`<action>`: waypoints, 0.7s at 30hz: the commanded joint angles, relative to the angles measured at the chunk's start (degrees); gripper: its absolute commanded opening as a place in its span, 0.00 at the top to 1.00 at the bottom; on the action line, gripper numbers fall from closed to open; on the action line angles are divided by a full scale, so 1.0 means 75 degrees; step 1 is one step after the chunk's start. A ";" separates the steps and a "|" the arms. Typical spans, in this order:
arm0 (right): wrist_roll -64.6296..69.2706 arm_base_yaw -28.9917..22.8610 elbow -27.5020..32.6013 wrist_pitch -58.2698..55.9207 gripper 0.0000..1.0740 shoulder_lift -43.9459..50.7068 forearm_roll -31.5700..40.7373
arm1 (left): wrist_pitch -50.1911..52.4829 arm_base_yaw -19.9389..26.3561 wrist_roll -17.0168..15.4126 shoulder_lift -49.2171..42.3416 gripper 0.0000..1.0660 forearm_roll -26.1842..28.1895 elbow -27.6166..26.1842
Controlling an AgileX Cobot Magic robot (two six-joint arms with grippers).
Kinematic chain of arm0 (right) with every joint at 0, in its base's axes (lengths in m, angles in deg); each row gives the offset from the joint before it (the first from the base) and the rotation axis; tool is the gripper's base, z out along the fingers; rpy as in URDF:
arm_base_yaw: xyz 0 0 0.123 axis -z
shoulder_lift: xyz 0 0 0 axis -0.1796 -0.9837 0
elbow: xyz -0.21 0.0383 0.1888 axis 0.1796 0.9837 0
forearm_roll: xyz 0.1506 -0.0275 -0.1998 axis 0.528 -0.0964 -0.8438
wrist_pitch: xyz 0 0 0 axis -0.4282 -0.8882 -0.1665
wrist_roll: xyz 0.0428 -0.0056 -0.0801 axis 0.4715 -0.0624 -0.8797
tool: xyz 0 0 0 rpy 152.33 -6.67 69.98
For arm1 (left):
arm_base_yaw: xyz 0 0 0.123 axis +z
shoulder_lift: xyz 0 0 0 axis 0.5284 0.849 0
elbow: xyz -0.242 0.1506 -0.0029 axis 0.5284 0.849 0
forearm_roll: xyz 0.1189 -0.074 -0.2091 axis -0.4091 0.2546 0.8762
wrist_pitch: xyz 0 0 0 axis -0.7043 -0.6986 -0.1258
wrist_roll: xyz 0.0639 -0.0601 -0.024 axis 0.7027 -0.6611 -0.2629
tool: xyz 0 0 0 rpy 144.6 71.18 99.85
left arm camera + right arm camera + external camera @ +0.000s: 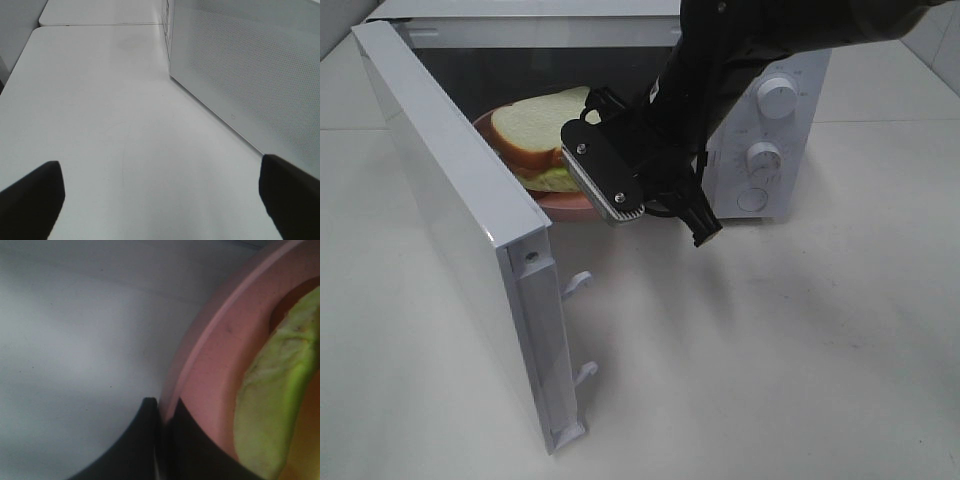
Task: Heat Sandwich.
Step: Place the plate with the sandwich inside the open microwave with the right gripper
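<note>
The plate (220,355), sandwich (535,125) aboard, is pinched at its rim by the right tool (161,411) in the microwave (770,130) mouth. The left tool (160,197) is spread wide.

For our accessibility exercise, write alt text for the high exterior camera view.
A sandwich on a pink plate sits in the opening of a white microwave whose door stands wide open. The robot's black right arm reaches down from the upper right to the plate's front rim.
</note>
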 commanded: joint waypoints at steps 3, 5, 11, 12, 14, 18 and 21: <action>0.0267 -0.0031 -0.0550 -0.0053 1.00 -0.0267 -0.0176 | 0.0069 -0.0008 -0.0031 -0.0214 0.03 0.0053 0.0015; 0.0458 -0.0031 -0.0756 -0.0130 1.00 -0.0428 -0.0367 | 0.0069 -0.0008 -0.0031 -0.0214 0.03 0.0053 0.0015; 0.0932 -0.0031 -0.1360 -0.0397 1.00 -0.0825 -0.0703 | 0.0069 -0.0008 -0.0031 -0.0214 0.03 0.0053 0.0015; 0.1001 -0.0031 -0.1528 -0.0451 1.00 -0.0940 -0.0733 | 0.0069 -0.0008 -0.0031 -0.0214 0.03 0.0053 0.0015; 0.1039 -0.0031 -0.1612 -0.0474 1.00 -0.1001 -0.0756 | 0.0069 -0.0008 -0.0031 -0.0214 0.03 0.0053 0.0015; 0.1375 -0.0031 -0.1948 -0.0519 1.00 -0.1261 -0.0970 | 0.0069 -0.0008 -0.0031 -0.0214 0.03 0.0053 0.0015; 0.1856 -0.0031 -0.2353 -0.0642 1.00 -0.1536 -0.1398 | 0.0069 -0.0008 -0.0031 -0.0214 0.03 0.0053 0.0015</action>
